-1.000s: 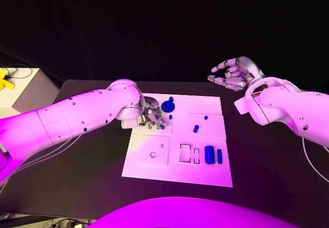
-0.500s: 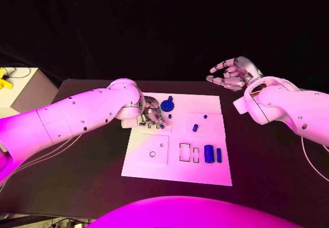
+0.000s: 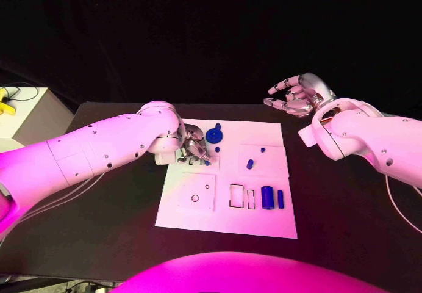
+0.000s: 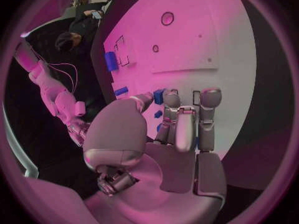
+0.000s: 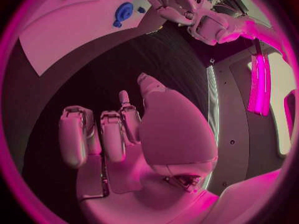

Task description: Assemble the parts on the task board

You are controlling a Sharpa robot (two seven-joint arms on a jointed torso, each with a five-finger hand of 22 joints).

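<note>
Looking down from the head at the task board; looking close from behind each hand, board shared.

The white task board lies at the centre of the frame on the black tabletop. The left hand rests over the board's upper left corner, fingers curled downward on small parts there; what it grips cannot be told. A round blue part sits just right of this hand. Two small blue parts lie near the board's middle. Two blue parts lie on their sides at the lower right, beside two rectangular outlines. The right hand hovers at the upper right, off the board, fingers curled and apart, holding nothing.
</note>
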